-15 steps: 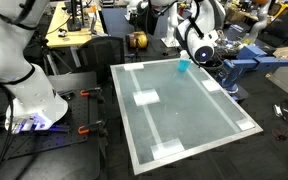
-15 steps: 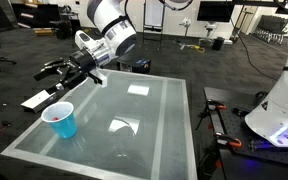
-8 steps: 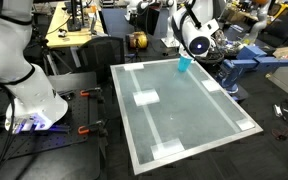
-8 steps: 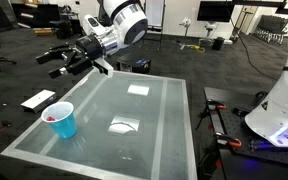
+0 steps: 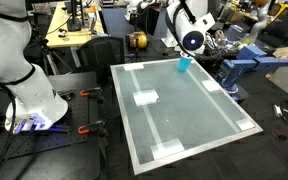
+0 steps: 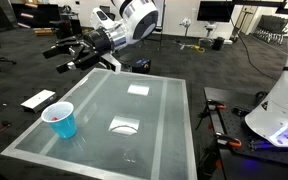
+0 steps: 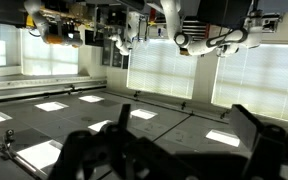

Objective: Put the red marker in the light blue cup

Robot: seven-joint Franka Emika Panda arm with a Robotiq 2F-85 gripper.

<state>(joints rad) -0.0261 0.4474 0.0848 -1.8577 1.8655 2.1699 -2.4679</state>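
Note:
The light blue cup (image 6: 60, 121) stands upright near a corner of the glass table (image 6: 154, 125); it also shows in an exterior view (image 5: 184, 65). Something red shows inside its mouth (image 6: 55, 112), probably the red marker, though its shape is too small to make out. My gripper (image 6: 64, 58) is open and empty, held high above the table's edge, up and behind the cup and well apart from it. In the wrist view the two dark fingers (image 7: 184, 118) stand wide apart with nothing between them; the camera faces windows and ceiling, and neither cup nor marker shows.
White tape squares (image 6: 138, 89) mark the glass table top (image 5: 184, 115). A white box (image 6: 38, 99) lies beside the table near the cup. A white robot base (image 6: 280, 105) stands at one side. A blue fixture (image 5: 246, 63) sits beyond the table's far corner.
The gripper has lifted up and away from the cup and swung towards the table's back edge. The cup has not moved.

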